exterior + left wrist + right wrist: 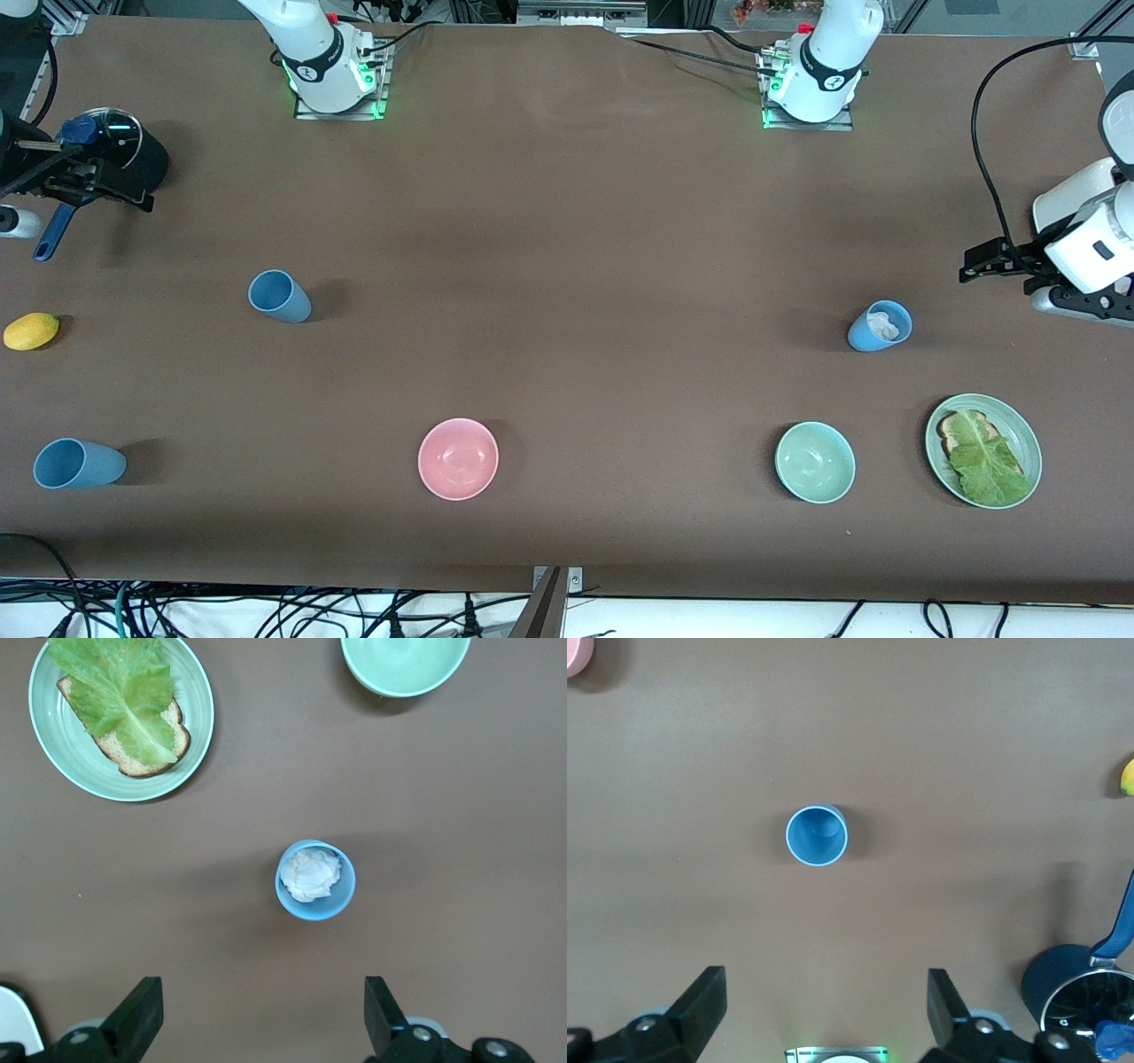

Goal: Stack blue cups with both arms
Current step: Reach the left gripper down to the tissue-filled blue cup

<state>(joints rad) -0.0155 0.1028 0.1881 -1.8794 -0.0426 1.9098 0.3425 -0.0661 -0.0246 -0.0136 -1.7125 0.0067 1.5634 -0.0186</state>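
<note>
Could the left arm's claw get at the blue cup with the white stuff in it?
Probably yes: the left claw hangs open above the table, and nothing stands around the blue cup.

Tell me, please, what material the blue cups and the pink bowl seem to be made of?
Blue cups: probably plastic, matte; even colour, no glare. One holds something crumpled and white. Pink bowl: plastic or glazed ceramic, slightly glossy; faint highlights inside.

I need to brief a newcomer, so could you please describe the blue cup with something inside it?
Start at the green plate of bread and lettuce at the left arm's end. Just farther from the front camera stands a blue cup. Unlike the other blue cups, it holds crumpled white material.
</note>
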